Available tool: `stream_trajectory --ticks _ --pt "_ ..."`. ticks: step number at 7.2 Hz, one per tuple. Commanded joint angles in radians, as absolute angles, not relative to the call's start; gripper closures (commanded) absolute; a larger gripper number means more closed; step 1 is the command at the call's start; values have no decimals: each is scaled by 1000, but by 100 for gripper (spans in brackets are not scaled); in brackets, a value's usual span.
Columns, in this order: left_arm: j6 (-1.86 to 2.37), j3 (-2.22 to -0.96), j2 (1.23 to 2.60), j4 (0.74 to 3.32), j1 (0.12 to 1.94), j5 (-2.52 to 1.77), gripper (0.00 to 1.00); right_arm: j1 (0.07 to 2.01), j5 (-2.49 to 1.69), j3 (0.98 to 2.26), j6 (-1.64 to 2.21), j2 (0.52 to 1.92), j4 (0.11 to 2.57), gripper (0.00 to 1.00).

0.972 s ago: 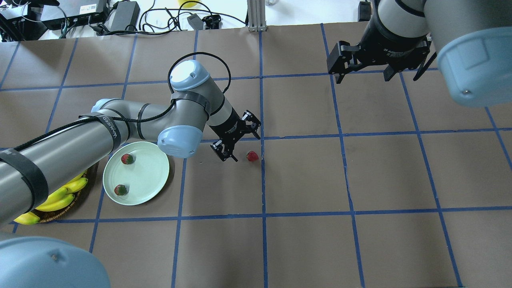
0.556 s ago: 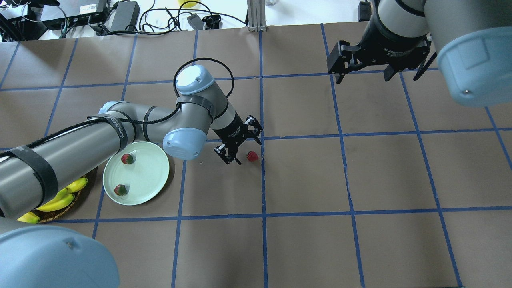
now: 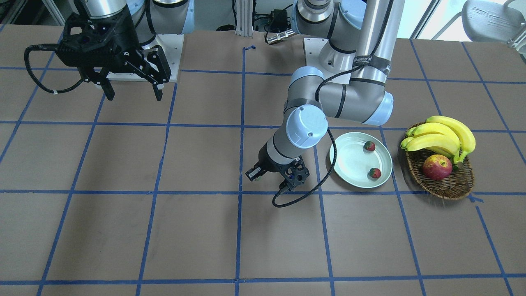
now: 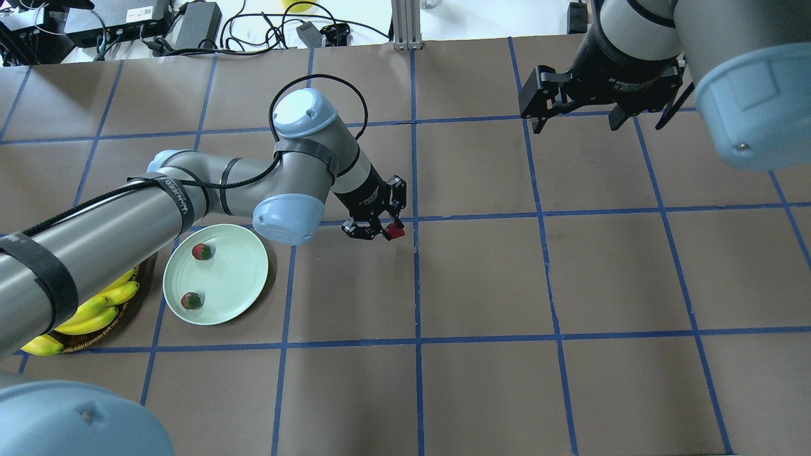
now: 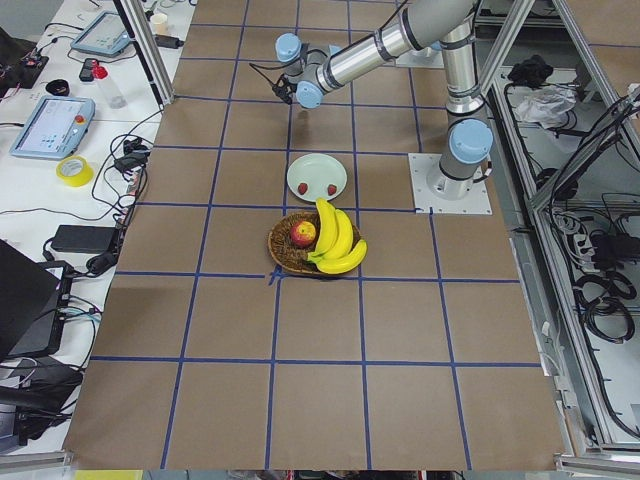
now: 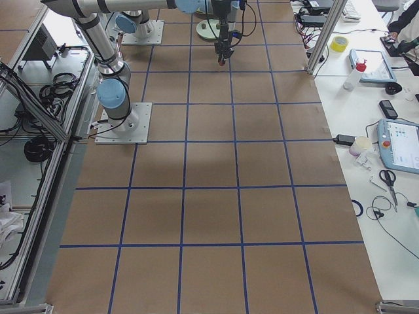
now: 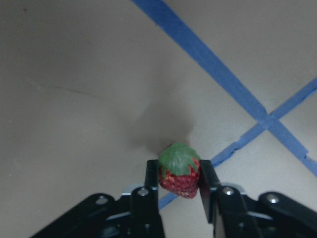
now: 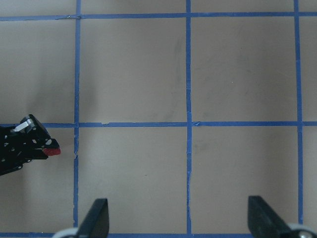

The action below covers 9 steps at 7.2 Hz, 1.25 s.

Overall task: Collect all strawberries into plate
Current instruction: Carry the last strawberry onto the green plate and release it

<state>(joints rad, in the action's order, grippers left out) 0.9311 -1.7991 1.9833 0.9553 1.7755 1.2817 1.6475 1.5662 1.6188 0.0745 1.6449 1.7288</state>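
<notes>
My left gripper (image 4: 385,230) is shut on a strawberry (image 4: 396,232), red with a green cap. The left wrist view shows it pinched between the two fingers (image 7: 179,171), low over the brown paper by a blue tape crossing. The pale green plate (image 4: 236,273) lies to its left and holds two more strawberries (image 4: 201,251) (image 4: 190,300). The plate also shows in the front-facing view (image 3: 348,161). My right gripper (image 4: 578,123) is open and empty, high over the far right of the table.
A wicker basket (image 3: 450,187) with bananas (image 3: 444,135) and a red-yellow apple (image 3: 437,167) stands just left of the plate. A black cable (image 3: 296,199) loops off the left wrist. Cables and boxes (image 4: 190,25) lie past the table's far edge.
My left gripper has shut on the third strawberry. The berry has shifted slightly toward the far edge. The right arm has not moved.
</notes>
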Motion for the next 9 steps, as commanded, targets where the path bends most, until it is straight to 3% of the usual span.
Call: stream_trajectory --ticks 1,5,8,9 --pt "761 -1708 1922 1119 1694 1376 100 1647 1566 1620 75 1647 1726 0" --pt "247 -1738 1835 1313 1511 1677 100 1647 1566 1620 75 1646 1726 0" --pt "51 -1860 1853 1266 1376 1672 100 1649 1566 1620 75 1647 1726 0" --pt "54 -1880 1861 1258 1373 1666 29 1649 1566 1620 75 1646 1726 0"
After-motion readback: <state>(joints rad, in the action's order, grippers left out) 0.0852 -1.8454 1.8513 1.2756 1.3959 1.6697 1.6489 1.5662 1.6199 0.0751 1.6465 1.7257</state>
